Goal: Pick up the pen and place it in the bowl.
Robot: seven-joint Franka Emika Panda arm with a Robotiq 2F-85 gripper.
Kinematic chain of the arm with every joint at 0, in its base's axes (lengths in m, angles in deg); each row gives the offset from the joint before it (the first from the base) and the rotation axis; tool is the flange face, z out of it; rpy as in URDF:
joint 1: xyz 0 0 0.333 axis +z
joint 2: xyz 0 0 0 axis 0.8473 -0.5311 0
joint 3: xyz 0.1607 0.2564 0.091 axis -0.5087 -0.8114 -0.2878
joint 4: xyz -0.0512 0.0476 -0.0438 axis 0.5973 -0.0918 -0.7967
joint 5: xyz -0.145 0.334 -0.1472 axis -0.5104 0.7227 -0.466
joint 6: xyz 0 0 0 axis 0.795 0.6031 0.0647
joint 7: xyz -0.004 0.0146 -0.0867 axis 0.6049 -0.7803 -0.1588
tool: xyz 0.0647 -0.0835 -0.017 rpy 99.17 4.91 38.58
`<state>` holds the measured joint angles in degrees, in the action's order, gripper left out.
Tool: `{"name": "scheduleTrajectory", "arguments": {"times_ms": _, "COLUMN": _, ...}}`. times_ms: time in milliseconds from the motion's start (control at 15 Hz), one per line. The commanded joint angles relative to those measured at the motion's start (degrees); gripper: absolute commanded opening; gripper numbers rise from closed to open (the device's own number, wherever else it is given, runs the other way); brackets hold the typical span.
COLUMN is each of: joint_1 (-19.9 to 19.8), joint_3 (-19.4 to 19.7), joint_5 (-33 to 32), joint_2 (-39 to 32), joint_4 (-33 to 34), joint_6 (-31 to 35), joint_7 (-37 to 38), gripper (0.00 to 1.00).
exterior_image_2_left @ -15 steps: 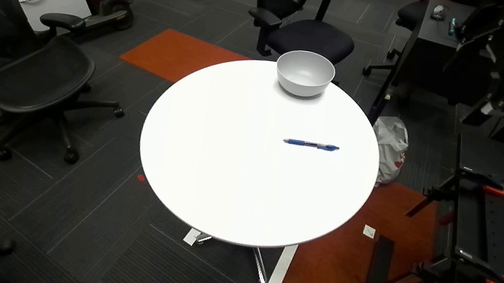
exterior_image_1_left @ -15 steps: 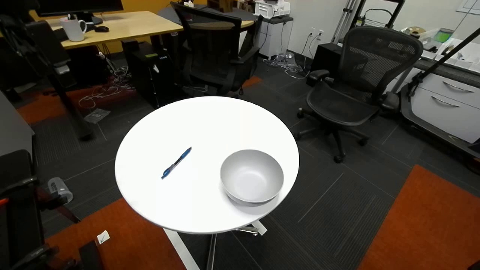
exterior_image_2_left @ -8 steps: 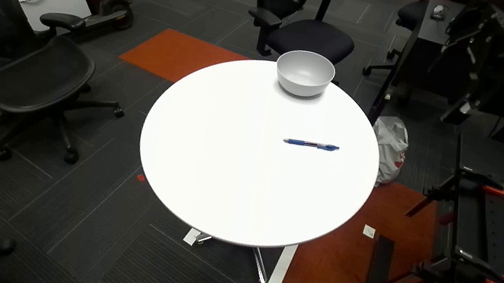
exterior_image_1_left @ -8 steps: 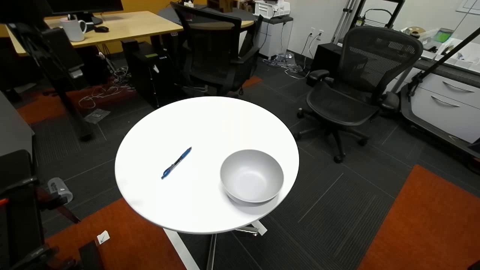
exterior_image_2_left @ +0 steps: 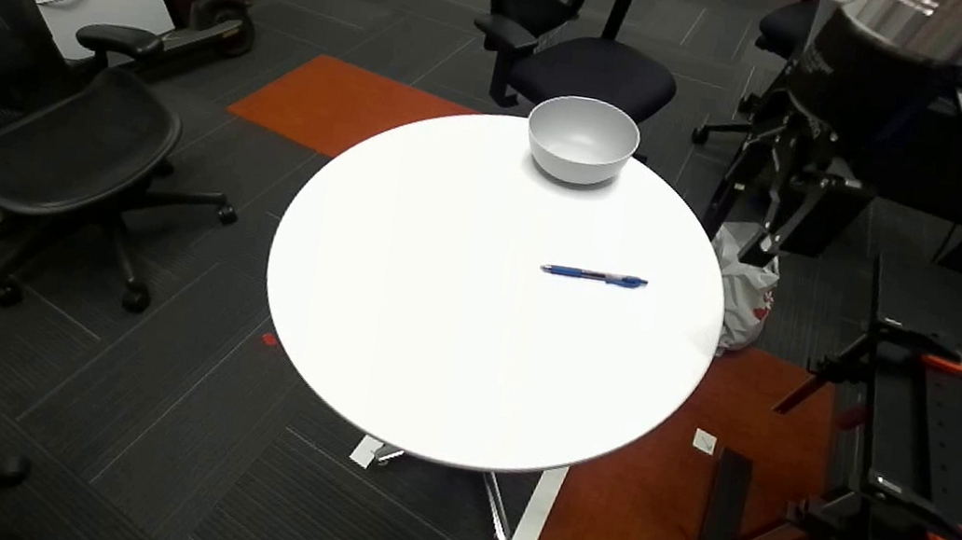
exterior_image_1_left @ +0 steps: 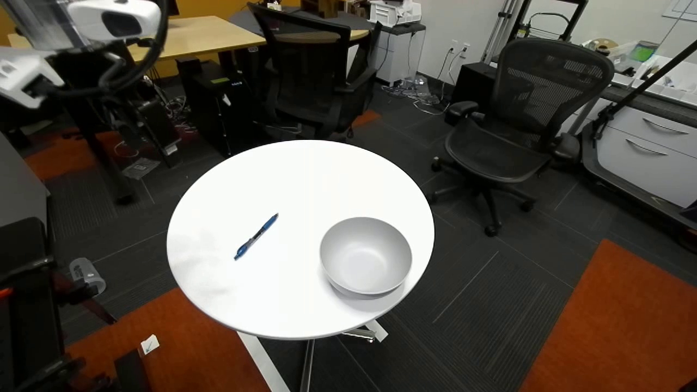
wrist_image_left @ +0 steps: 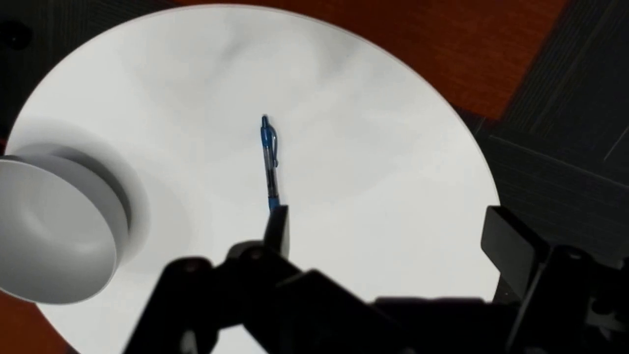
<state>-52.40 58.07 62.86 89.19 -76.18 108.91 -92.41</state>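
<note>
A round white table [exterior_image_2_left: 439, 302] stands on dark carpet [exterior_image_1_left: 474, 305] with orange patches [exterior_image_2_left: 362, 112] in it. Closest in the wrist view comes the claw [wrist_image_left: 388, 221], its jaws spread wide, holding nothing, with bare table showing between them. Past it the pen [wrist_image_left: 270, 169], blue at both ends with a see-through middle, lies flat on the table (one of the fingers [wrist_image_left: 278, 228] hides its near end there). In both exterior views the claw hangs well apart from the pen. The bowl [exterior_image_2_left: 582, 143], plain grey, sits upright near the table's edge, clear of the pen. Just past the table's rim, in an exterior view, is a pale plastic bag [exterior_image_2_left: 746, 293]; beyond the bowl stands a black chair [exterior_image_2_left: 593, 74]. Farther off, in an exterior view, a light wooden desk [exterior_image_1_left: 212, 32] runs in front of an orange-yellow wall [exterior_image_1_left: 212, 7].
</note>
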Motion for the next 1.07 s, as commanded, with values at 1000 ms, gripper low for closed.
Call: {"name": "scheduleTrajectory", "arguments": {"times_ms": 1000, "joint_1": -10.6, "joint_3": -2.1, "joint_5": 7.9, "joint_2": -31.8, "joint_4": 15.5, "joint_6": 11.9, "joint_7": -19.1, "gripper": 1.00}}
